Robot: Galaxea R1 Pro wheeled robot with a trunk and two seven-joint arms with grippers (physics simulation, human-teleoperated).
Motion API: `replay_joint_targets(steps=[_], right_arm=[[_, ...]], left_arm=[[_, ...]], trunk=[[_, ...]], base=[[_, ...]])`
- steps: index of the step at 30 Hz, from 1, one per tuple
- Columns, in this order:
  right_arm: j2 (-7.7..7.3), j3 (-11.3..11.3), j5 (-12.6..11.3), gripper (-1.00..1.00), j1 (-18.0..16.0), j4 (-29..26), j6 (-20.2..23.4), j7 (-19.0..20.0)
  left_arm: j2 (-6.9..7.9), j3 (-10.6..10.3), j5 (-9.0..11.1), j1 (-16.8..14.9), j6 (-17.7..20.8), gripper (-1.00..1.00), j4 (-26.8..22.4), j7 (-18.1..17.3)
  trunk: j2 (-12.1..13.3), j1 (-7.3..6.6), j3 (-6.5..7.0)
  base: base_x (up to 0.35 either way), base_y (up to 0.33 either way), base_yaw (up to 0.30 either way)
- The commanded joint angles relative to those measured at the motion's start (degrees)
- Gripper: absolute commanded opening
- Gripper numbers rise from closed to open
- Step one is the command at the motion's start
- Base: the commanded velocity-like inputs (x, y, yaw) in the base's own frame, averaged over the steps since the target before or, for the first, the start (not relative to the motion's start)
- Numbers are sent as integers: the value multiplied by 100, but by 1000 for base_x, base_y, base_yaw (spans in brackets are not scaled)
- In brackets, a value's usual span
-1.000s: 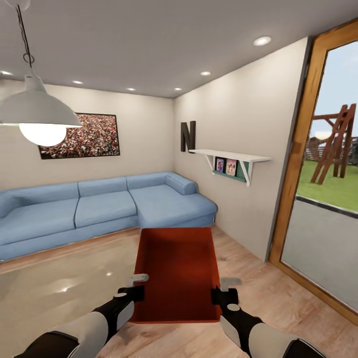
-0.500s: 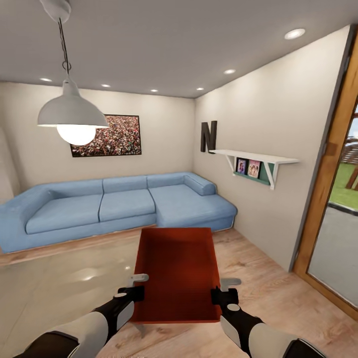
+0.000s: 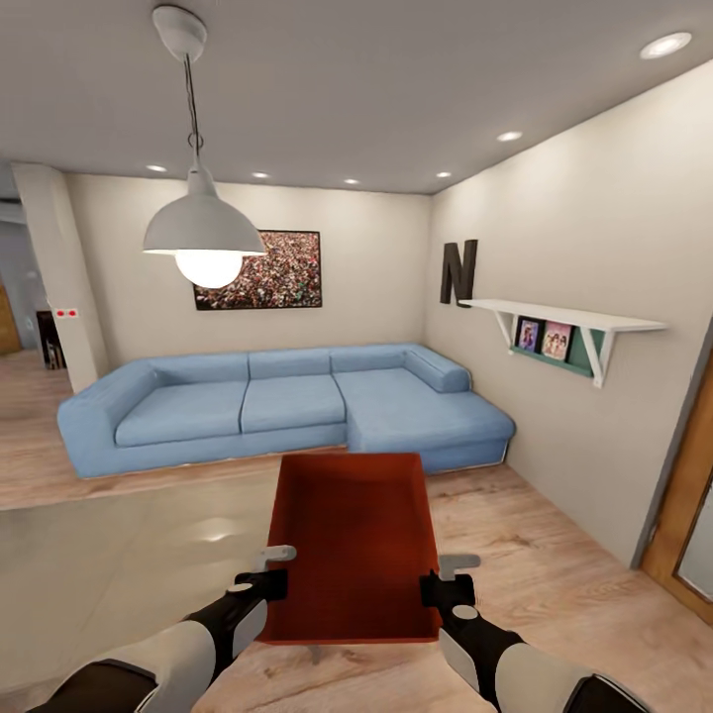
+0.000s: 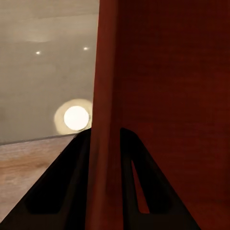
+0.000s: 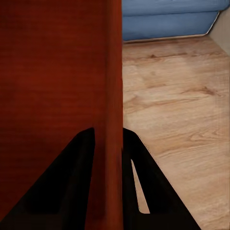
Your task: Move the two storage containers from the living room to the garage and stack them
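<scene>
From the head view, one orange-red storage container [image 3: 352,545] is carried low at 6 o'clock, open top up, between the two arms. The left gripper [image 3: 265,584] grips its left wall and the right gripper [image 3: 436,589] its right wall. Beyond it, at 12 o'clock, sits a blue sofa [image 3: 287,406], with a pendant lamp [image 3: 203,233] at 11 o'clock and a wall shelf [image 3: 564,327] at 2 o'clock (this is a plank-floored room, not the garage).

In the left wrist view, the jaws are clenched on the container's wall [image 4: 108,120], one finger on each face.

In the right wrist view, the jaws likewise pinch the opposite wall [image 5: 112,96], above the wood floor [image 5: 177,110].

The bin looks light and empty, but thin plastic walls probably flex, and the smooth surface may offer little friction. Opposed grips at mid-wall seem sensible for keeping it level.
</scene>
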Motion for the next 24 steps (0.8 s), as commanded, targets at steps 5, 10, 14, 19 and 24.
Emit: replay_joint_targets(steps=[5,10,14,19,24], right_arm=[[-2,111,-60,-100,0,-3,18,47],[-2,111,-60,-100,-2,-4,18,47],[-2,111,-60,-100,-1,0,18,47],[-2,111,-59,-100,-2,-4,18,47],[-2,108,-57,-100,1,-4,18,47]], left_arm=[[10,378,-13,-14,-89,-100,-11,470],[10,378,-13,-14,-89,-100,-11,470],[10,378,-13,-14,-89,-100,-11,470],[10,378,-13,-14,-88,-100,-11,469],[10,378,-13,-14,-89,-100,-11,470]], trunk=[[-8,2,-10],[-8,2,-10],[-8,2,-10],[-8,2,-10],[-8,2,-10]], base=[[0,0,275],[0,0,275],[0,0,278],[0,0,280],[0,0,280]])
